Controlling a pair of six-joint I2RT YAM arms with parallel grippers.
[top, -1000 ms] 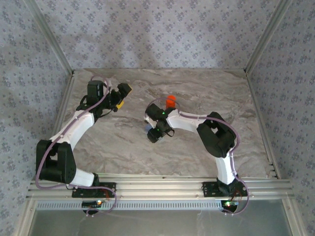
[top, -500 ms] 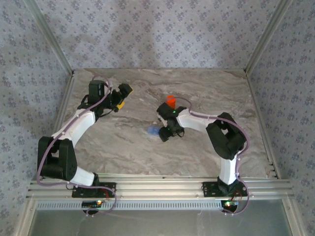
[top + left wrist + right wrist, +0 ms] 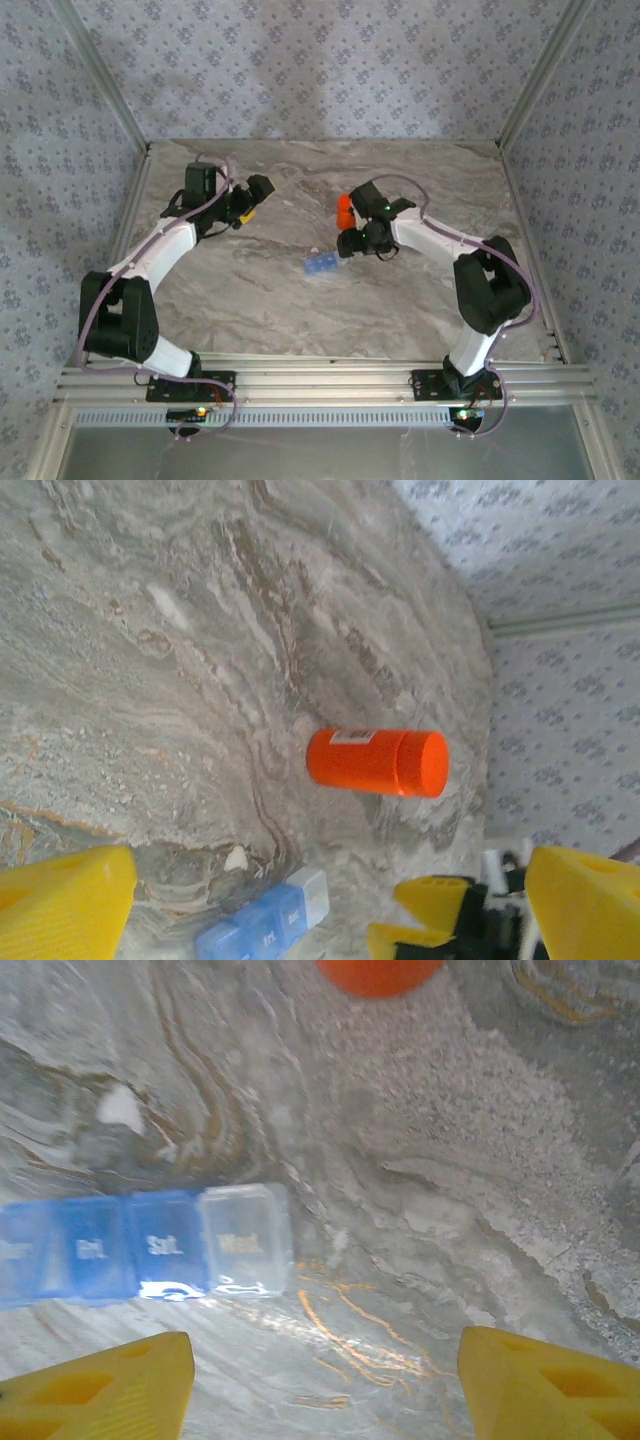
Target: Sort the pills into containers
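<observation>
Orange bottle (image 3: 344, 210) sits mid-table, with the blue pill organizer (image 3: 320, 265) nearer the arms and not touching it. I see the right gripper (image 3: 325, 1385) spread open near both. The left gripper (image 3: 252, 197) is spread wide, well off to the left.

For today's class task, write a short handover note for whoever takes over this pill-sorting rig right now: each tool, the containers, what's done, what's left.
Left tool: open, empty, over the table left of centre.
Right tool: open, empty, near the blue pill box.
Orange bottle: capped, on the table beyond the box, not touching it.
Done: nothing visibly sorted; the box lids look shut.
Left: open the containers and sort. A small white speck beside the box may be a pill.
</observation>
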